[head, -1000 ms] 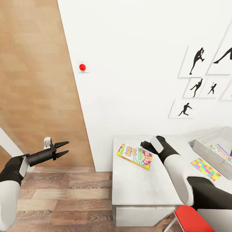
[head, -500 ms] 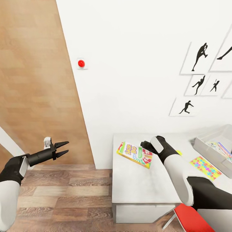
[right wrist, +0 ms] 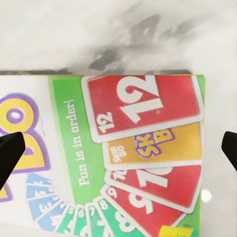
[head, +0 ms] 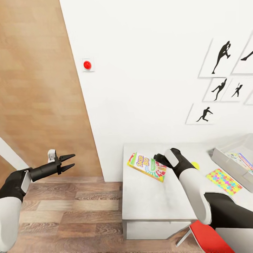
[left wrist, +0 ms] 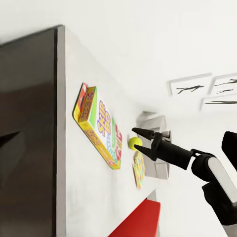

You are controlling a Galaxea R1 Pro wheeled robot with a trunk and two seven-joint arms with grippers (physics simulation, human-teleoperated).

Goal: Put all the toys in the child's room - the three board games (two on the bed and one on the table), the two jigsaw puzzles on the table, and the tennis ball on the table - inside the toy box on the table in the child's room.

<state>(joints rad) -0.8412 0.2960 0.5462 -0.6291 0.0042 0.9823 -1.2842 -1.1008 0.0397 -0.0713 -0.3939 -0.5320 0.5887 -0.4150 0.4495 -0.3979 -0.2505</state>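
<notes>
In the head view we saw the board game (head: pixel 147 166) lying flat on the white desk (head: pixel 151 200), lower centre of the frame, near the desk's left edge. Our right tool (head: pixel 157 159) hung just above the box's right end; in the right wrist view its two dark fingertips (right wrist: pixel 10 153) stood wide apart at the frame's edges, w/ the box's printed cards (right wrist: pixel 143 148) between them, not touching. Tennis ball (head: pixel 195 165) sat just right of the right arm, partly hidden. One jigsaw puzzle (head: pixel 223 181) lay flat at lower right, beside the toy box (head: pixel 225 160) at the right edge, which held colourful flat things; we couldn't tell which. Left tool (head: pixel 69 162) hovered over the wood floor (head: pixel 70 211) at lower left, well apart from the desk, fingers spread. Red chair (head: pixel 207 239) at the bottom.
</notes>
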